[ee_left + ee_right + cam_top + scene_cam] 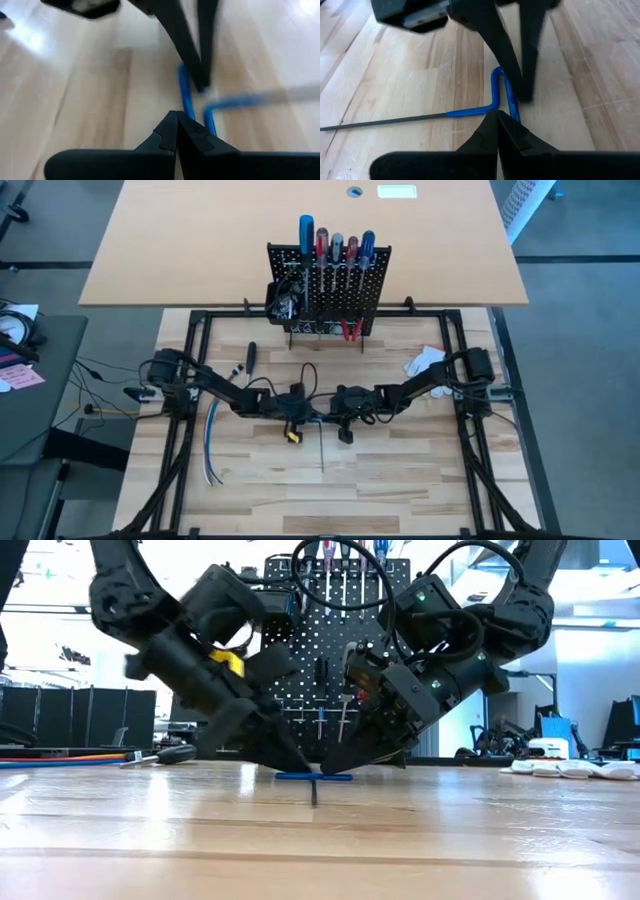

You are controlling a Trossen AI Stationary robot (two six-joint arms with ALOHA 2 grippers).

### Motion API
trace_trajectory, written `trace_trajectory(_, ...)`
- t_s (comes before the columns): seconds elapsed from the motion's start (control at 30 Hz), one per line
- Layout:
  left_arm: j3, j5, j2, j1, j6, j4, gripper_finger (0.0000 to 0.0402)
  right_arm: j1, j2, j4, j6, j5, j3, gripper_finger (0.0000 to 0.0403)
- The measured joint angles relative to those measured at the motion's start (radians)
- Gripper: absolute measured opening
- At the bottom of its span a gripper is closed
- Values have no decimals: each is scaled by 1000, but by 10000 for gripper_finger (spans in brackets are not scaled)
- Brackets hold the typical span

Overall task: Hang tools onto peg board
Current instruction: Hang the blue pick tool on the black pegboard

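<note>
Both your grippers met over the blue-handled T key (pixel 492 102) lying flat mid-table, well in front of the peg board (pixel 328 285). The left gripper (pixel 176 131) had its fingers together, seemingly on the handle's end; the right gripper (pixel 498 126) had its fingers together at the other end. To do it well, you needed one firm grip and a level lift. Fingertips hid the contact, so a true hold was unclear from any view.
</note>
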Motion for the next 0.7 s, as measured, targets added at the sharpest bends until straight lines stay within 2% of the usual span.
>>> trace_trajectory(0.17,-4,37,-67,-40,19,-67,0,0,-1,-10,0,0,0,5)
trace_trajectory(0.53,-2,10,-39,-43,9,29,0,0,-1,-11,0,0,0,6)
trace_trajectory(0.7,-1,3,-39,-31,-33,16,0,0,-1,-12,-1,1,0,6)
